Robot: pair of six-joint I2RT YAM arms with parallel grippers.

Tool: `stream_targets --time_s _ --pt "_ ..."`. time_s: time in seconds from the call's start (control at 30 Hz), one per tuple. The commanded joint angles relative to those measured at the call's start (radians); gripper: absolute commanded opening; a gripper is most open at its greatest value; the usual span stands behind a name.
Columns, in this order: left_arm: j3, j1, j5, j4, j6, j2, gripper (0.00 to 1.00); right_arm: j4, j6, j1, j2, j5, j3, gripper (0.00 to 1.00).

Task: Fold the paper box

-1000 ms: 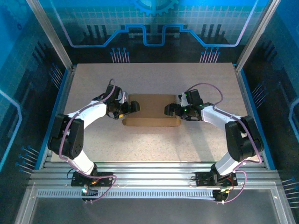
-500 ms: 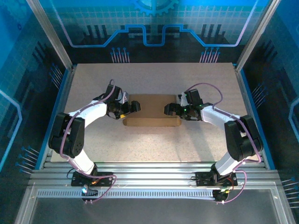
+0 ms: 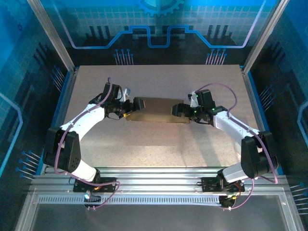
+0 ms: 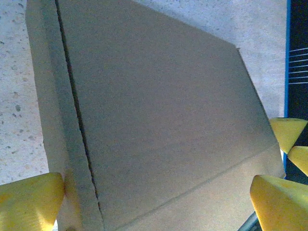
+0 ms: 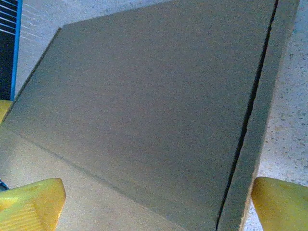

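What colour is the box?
The paper box is plain brown, clearest in the left wrist view.

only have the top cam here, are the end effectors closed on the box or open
observer: the left wrist view has the left end effector open, with its yellow fingertips wide apart at one end of the paper box
operator: and the right
observer: the right end effector is open too, at the box's other end; i cannot tell whether it touches the cardboard
operator: is the top panel one clean surface
observer: no, a dark slit runs along each short edge, parting a narrow strip from the main panel
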Motion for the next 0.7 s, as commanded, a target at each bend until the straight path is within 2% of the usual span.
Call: stream_targets --time_s 0.0,0.37,0.67 --pt "0.045 0.001 0.084 -0.043 -0.021 -0.047 0.99 -0.034 0.025 -0.009 -0.064 -0.069 0.035 1.0" --pt "0.098 0.004 0.142 -0.095 -0.096 -0.088 0.99 -0.107 0.086 -0.029 -0.16 -0.084 0.07 1.0" --pt "0.094 0.005 0.213 -0.083 -0.183 -0.081 0.99 -0.115 0.158 -0.032 -0.169 -0.084 0.059 1.0"
